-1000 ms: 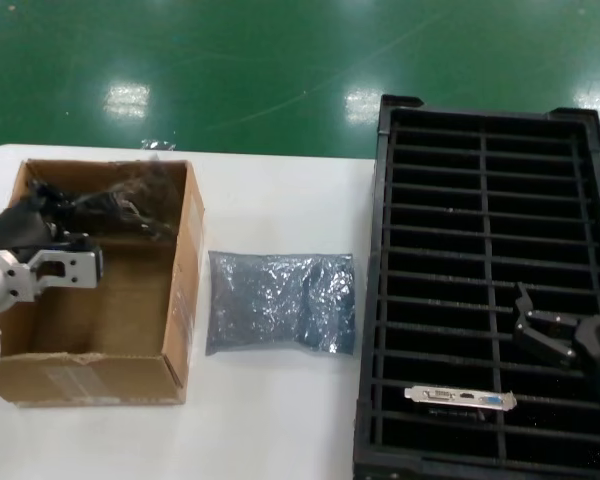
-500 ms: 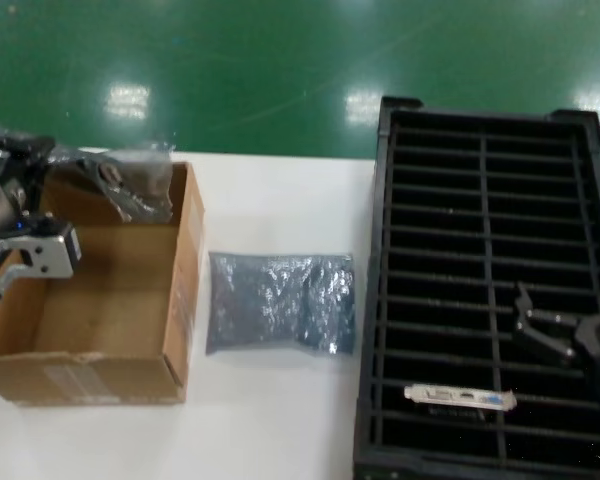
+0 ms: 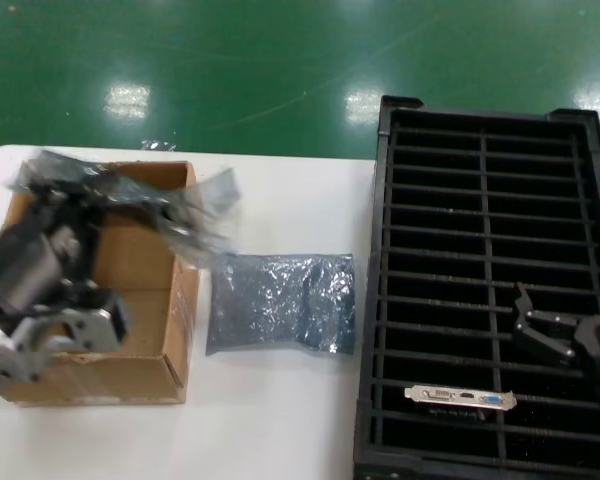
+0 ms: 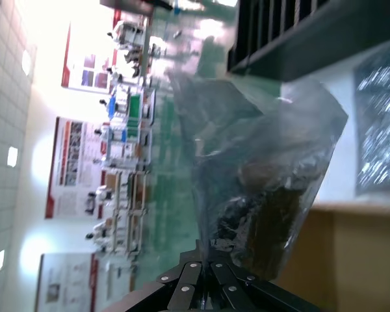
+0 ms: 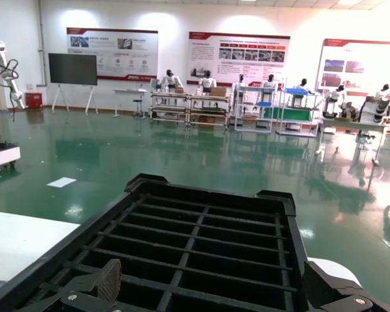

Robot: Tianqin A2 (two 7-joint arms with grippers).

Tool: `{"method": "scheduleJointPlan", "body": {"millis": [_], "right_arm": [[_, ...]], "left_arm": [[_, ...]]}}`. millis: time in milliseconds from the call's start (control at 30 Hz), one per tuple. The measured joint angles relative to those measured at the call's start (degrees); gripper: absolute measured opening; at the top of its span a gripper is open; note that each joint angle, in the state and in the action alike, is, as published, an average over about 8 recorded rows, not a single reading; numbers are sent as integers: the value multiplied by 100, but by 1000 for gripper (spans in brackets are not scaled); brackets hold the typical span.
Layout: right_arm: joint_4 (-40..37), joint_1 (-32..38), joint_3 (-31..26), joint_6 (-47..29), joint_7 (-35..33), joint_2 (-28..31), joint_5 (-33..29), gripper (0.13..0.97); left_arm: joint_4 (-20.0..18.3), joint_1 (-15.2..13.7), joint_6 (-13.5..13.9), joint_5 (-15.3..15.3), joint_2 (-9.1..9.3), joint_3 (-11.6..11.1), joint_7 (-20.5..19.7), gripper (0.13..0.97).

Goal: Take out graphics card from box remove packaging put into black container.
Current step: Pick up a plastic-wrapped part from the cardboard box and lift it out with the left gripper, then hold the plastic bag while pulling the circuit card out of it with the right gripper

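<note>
My left gripper (image 3: pixel 65 205) is shut on the packaging (image 3: pixel 130 200), a crinkly translucent grey bag held up over the brown cardboard box (image 3: pixel 175 330). In the left wrist view the jaws (image 4: pixel 211 250) pinch the bag's (image 4: pixel 260 175) edge, and a dark shape shows through it; I cannot make out the graphics card inside. One bare graphics card (image 3: pixel 460 398) with a silver bracket stands in a near slot of the black container (image 3: pixel 380 300). My right gripper (image 3: pixel 540 330) hovers open and empty over that container (image 5: pixel 201 240).
A second grey bag (image 3: pixel 280 300) lies flat on the white table between the box and the black container, also visible in the left wrist view as a grey bag (image 4: pixel 380 130). Green floor lies beyond the table's far edge.
The left gripper has lifted the bag out of the box and swung it toward the box's right side. The right gripper has stayed in place.
</note>
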Motion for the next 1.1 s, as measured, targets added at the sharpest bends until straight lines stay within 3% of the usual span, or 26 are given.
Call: {"method": "scheduleJointPlan", "body": {"millis": [267, 733, 1100], "right_arm": [[0, 0, 3, -4, -1, -2, 0, 966], [227, 40, 269, -894, -115, -184, 467, 960], [874, -107, -416, -1667, 427, 346, 644, 896]], "left_arm": [[-114, 256, -41, -70, 222, 235, 61, 139], [-115, 263, -44, -71, 232, 244, 64, 139], [-115, 264, -44, -71, 232, 245, 63, 139]]}}
